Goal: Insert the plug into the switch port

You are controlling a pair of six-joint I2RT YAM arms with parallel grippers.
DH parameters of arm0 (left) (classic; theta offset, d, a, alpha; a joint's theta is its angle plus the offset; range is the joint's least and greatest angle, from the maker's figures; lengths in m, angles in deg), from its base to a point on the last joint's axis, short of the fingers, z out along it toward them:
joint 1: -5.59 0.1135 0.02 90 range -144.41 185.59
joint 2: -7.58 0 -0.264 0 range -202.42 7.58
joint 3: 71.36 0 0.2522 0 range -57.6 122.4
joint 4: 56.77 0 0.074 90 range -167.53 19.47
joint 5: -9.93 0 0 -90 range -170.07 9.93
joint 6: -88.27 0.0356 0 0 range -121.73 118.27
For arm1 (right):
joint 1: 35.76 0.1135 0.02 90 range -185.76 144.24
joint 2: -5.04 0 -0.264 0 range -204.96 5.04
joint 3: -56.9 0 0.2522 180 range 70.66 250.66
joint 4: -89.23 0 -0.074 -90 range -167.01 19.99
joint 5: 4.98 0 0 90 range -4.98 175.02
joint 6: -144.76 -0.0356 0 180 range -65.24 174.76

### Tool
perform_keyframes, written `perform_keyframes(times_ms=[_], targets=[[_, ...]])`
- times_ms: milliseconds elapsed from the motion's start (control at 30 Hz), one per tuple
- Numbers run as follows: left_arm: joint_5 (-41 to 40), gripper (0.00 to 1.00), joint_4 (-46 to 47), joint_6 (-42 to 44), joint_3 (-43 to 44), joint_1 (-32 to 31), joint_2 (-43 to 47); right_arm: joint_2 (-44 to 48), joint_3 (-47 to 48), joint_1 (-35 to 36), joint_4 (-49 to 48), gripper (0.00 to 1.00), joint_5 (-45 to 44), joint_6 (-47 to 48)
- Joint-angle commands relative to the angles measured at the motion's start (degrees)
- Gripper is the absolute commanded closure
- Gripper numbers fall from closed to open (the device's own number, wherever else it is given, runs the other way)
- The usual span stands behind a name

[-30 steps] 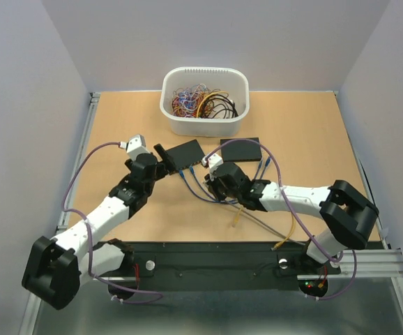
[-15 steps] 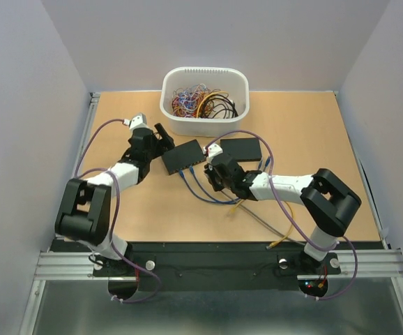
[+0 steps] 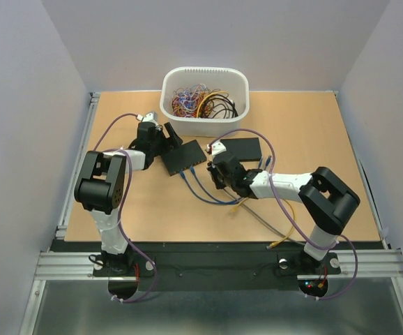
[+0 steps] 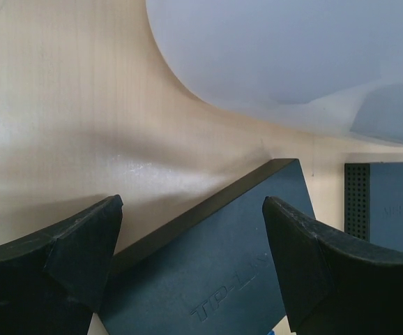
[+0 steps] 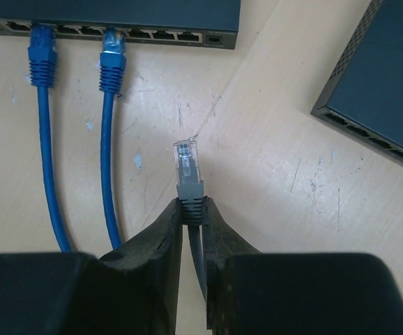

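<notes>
- Since the earlier view, the left arm has folded back, bringing the left end effector (image 4: 191, 206) to the angled switch's (image 3: 185, 156) far left end, while the right end effector (image 5: 192, 206) has crept slightly toward that switch's port row.
- We are seeing the left end effector's fingers standing wide apart, straddling the switch's corner beside the white tub (image 3: 203, 70), gripping nothing.
- The right end effector is clamped on a grey-booted connector (image 5: 187, 167), its clear tip pointing at the port row and still well short of it.
- 2 blue cables (image 5: 44, 139) are already sitting in ports; several switch ports (image 5: 153, 33) to their right are showing free.
- The yellow cable (image 3: 287, 227) is lying loose on the counter (image 3: 146, 209) by the right arm; we are finding its ends too small to make out, but neither reaches a switch.
- We are judging insertion as not yet done: approach, alignment and the push remain.
- A 2nd switch (image 5: 383, 91) is lying to the right, apart.
</notes>
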Motion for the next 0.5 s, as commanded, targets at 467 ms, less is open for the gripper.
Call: perform_keyframes(times_ms=[467], targets=[[6.42, 0.08, 2.47, -2.76, -9.63, -2.43, 6.58, -4.64, 1.03, -0.50, -3.36, 0.99, 6.53, -4.66]])
